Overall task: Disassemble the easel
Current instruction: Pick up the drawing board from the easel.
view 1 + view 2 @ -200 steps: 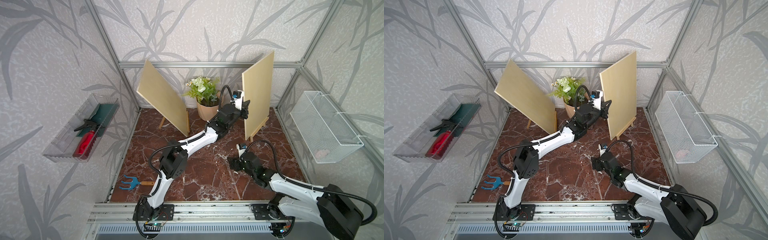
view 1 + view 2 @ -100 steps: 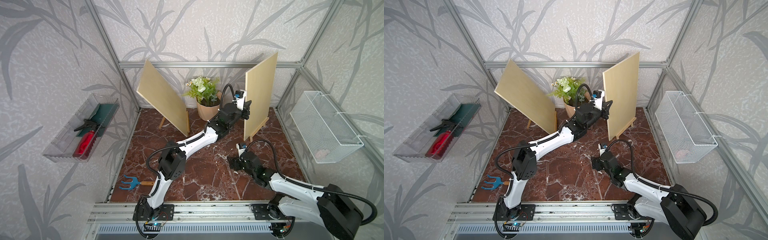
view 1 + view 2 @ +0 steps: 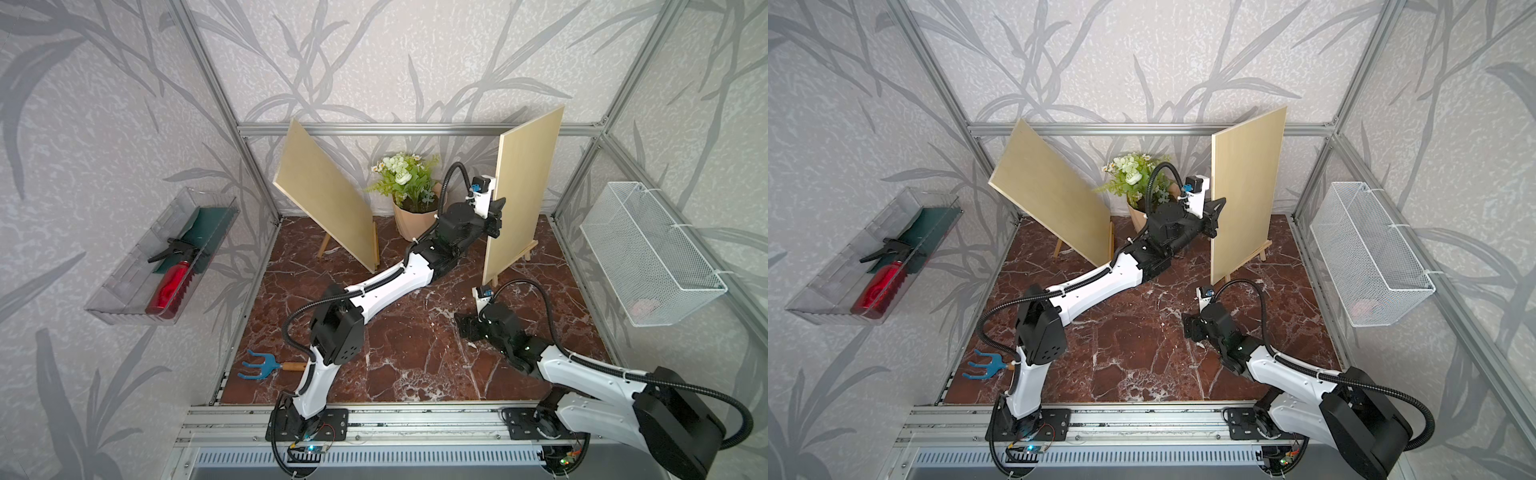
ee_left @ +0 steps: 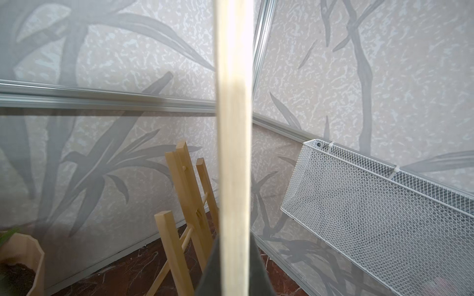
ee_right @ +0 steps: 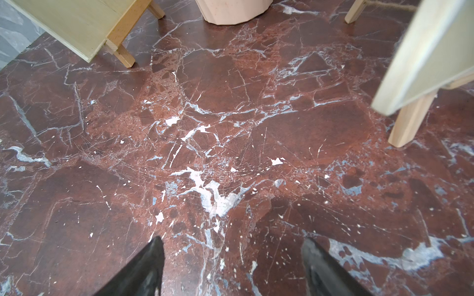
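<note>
a clear plastic tray (image 3: 120,270) hangs on the left wall, holding a red spray bottle (image 3: 170,286) and a dark green cloth (image 3: 208,224). below it, a blue hand rake (image 3: 259,368) with a wooden handle lies at the left edge of the worktop (image 3: 415,353), a glossy reddish-brown marble surface with white veins. further in, a flat pale wooden board (image 3: 324,208) leans back on a small wooden easel (image 3: 324,249). beside it stands a beige faceted pot (image 3: 411,220) of white flowers and green leaves. the left arm stretches high and long from the front rail across the worktop, passing in front of the pot. its left pincer (image 3: 496,218) is clenched on the thin left edge of the right board (image 3: 523,187), about halfway up. this smooth, light wood panel stands almost upright in front of the right easel (image 4: 184,200), a frame of square pale sticks. it is not clear whether the panel rests on the easel's ledge. nearer the front, the right arm is folded low. its right pincer (image 5: 232,246) is released, dark fingers spread just above bare marble, near the easel's front foot. a white wire mesh basket (image 3: 648,257) hangs on the right wall.
</note>
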Available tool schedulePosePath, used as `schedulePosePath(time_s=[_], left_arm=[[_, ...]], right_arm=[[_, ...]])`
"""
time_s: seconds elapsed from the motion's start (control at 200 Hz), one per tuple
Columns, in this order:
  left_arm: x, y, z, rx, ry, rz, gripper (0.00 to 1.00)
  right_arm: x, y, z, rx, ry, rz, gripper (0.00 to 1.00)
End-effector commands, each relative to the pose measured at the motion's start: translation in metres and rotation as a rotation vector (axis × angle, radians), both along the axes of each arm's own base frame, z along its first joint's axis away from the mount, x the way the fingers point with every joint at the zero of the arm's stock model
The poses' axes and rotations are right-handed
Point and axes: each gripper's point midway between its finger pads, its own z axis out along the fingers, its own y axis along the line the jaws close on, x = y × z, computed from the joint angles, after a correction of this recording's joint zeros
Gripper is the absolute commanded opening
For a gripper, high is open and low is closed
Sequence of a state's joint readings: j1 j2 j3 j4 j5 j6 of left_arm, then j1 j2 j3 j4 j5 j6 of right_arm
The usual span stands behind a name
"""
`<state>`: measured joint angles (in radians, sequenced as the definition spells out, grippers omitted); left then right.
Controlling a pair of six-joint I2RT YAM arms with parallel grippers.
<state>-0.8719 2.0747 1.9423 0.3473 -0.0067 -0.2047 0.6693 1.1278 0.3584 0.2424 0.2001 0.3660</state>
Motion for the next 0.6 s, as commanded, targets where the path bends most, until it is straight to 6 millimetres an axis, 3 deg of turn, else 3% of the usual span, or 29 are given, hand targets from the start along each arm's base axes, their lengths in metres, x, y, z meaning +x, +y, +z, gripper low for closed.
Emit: schedulePosePath(time_s=[0.0, 0.595], left_arm=[[-0.058, 0.055, 0.166, -0.326, -0.287, -0.014, 0.0], [-0.066, 0.064, 0.193, -0.394, -0.332, 0.002, 0.0]], right_arm=[[0.008, 0.003, 0.012, 0.004, -0.031, -0.005, 0.83], [0.01, 0.003, 0.008, -0.014, -0.022, -0.006, 0.82]])
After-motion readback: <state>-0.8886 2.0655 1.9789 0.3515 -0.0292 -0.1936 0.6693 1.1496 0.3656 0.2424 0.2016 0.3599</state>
